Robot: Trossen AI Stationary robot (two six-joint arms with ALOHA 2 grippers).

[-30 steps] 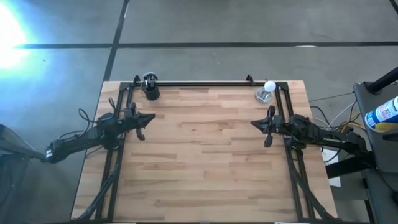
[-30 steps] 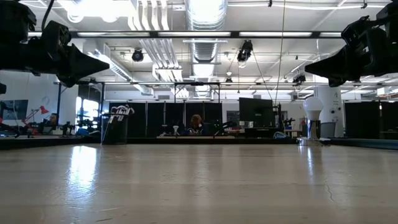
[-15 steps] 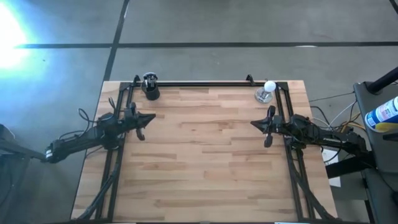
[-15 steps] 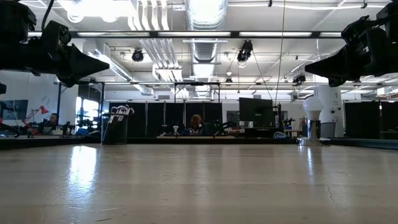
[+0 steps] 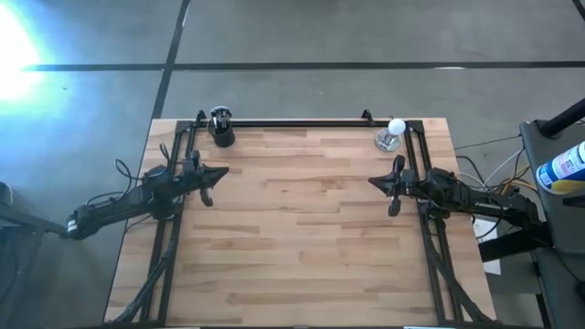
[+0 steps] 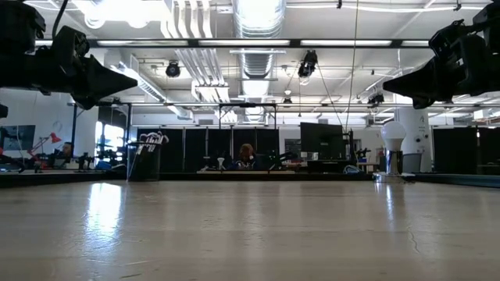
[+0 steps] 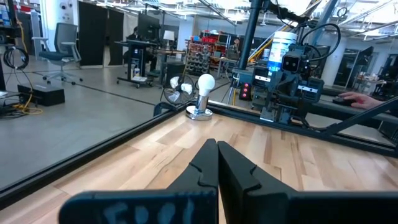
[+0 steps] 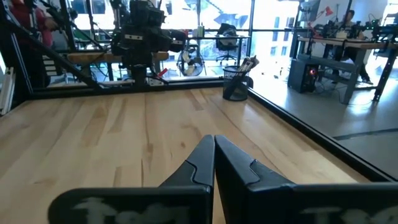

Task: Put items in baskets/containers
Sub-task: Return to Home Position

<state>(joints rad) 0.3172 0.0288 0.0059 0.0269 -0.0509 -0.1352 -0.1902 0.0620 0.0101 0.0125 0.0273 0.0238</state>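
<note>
Small black cup (image 5: 220,133) w/ brushes (image 8: 249,63) inside: likely light, tippy; grip mid-handle. Near cup sits left gripper (image 5: 225,173), right gripper (image 5: 371,181) well apart; both clenched, empty.

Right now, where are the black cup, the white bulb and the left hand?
black cup (image 5: 222,137), high view, on the cup's dark body.
white bulb (image 7: 206,82), left wrist view, on the round white globe.
left hand (image 7: 217,147), left wrist view, where its shut fingertips meet.
</note>
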